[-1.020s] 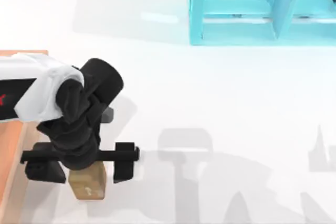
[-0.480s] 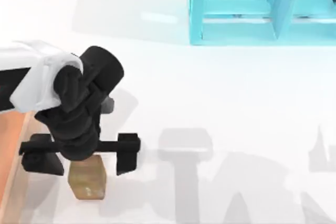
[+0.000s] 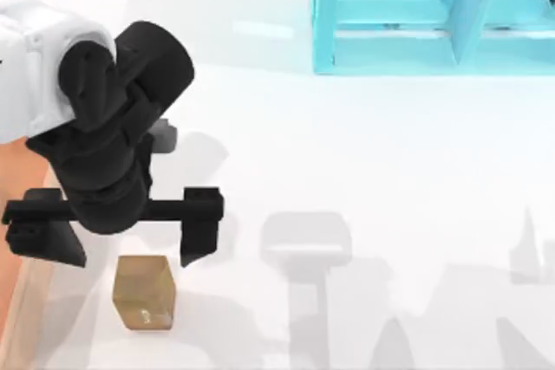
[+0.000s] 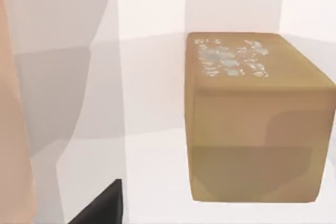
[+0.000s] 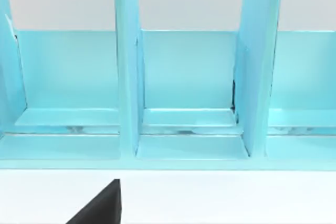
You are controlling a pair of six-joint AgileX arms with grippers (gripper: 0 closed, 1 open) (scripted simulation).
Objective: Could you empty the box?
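Box edge point(image 3: 17, 240) was all you could see of the wooden crate: a strip of reddish-orange-brown along the top view's left border, partly under your left arm, with a paler tan band of rim running beside it toward the near corner. In the left wrist view a soft peach band point(image 4: 13, 129) ran down one side, probably that same rim, though you could not be sure.

Your left gripper point(image 3: 121, 236) hung above the white table point(image 3: 364, 171), just right of the crate. Its fingers were spread wide, one black finger point(image 3: 201, 230) to the right and the other toward the crate side, and they held nothing.

You had a small tan-olive cube block point(image 3: 144, 292) standing upright on the table, nearer the front edge than the gripper and free of both fingers. Your left wrist camera looked down on that block point(image 4: 252, 119): pale speckles on its top face, a shadow across its lower side, bare table around it.

A cyan shelf unit point(image 3: 434, 15) stood at the far right of the table, well apart from the block. Your right wrist camera faced that shelf unit point(image 5: 184, 93) square on, with upright dividers splitting it into open compartments.
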